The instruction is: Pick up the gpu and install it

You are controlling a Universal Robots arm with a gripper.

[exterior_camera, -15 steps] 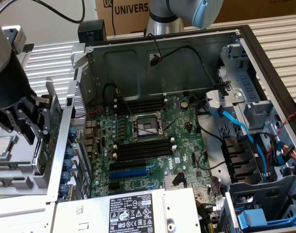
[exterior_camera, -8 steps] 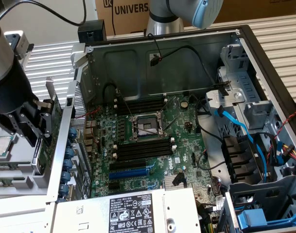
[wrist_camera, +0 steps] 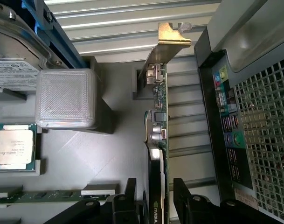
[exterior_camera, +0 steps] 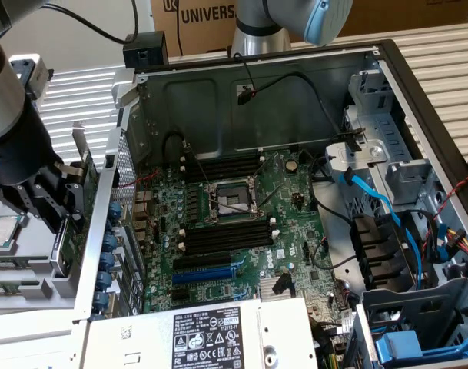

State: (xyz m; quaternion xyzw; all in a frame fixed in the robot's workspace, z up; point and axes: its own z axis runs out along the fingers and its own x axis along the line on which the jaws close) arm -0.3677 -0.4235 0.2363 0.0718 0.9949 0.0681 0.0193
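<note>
Green gpu (wrist_camera: 159, 126) edge-on inside end effector (wrist_camera: 155, 186)

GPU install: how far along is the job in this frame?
Done: nothing is seated yet; the blue slot on the motherboard is bare. In hand: the open gripper straddles the gpu, which stands on edge on the grey tray outside the case, with a finger on each side, not clamped. Left: gripping, lifting and installing the card.
</note>
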